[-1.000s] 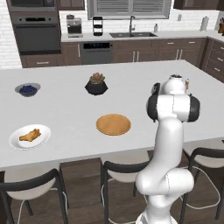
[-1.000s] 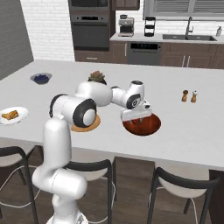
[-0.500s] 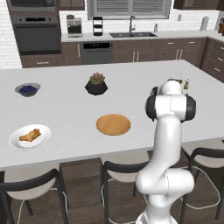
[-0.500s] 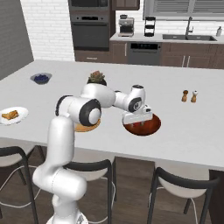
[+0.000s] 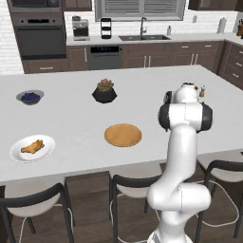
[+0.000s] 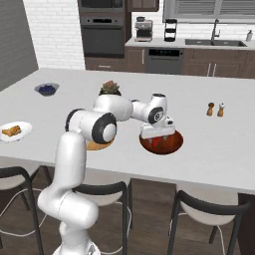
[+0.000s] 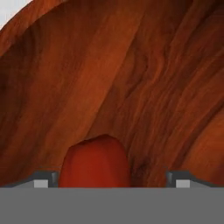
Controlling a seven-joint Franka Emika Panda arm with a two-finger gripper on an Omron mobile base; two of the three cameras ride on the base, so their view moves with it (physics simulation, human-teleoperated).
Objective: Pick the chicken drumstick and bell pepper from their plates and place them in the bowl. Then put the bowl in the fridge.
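My gripper (image 6: 157, 134) is down inside the reddish-brown bowl (image 6: 172, 145), whose dark wooden inner wall (image 7: 131, 65) is close in the hand view. The red bell pepper (image 7: 95, 162) lies on the bowl's floor between my fingertips (image 7: 43, 179), which stand wide apart with a gap on the right, so the gripper (image 7: 111, 179) is open. The chicken drumstick (image 5: 32, 146) rests on the white plate (image 5: 47, 152) at the island's left, also the drumstick (image 6: 11, 131). The tan wooden plate (image 5: 123, 135) is bare. The fridge is out of view.
A grey-blue bowl of berries (image 5: 30, 97) and a black plant pot (image 5: 105, 91) stand further back on the island. Salt and pepper shakers (image 6: 215, 109) are to the bowl's right. Stools (image 6: 199, 209) line the near edge.
The gripper has started to rise from the bowl. Nothing else on the island has moved.
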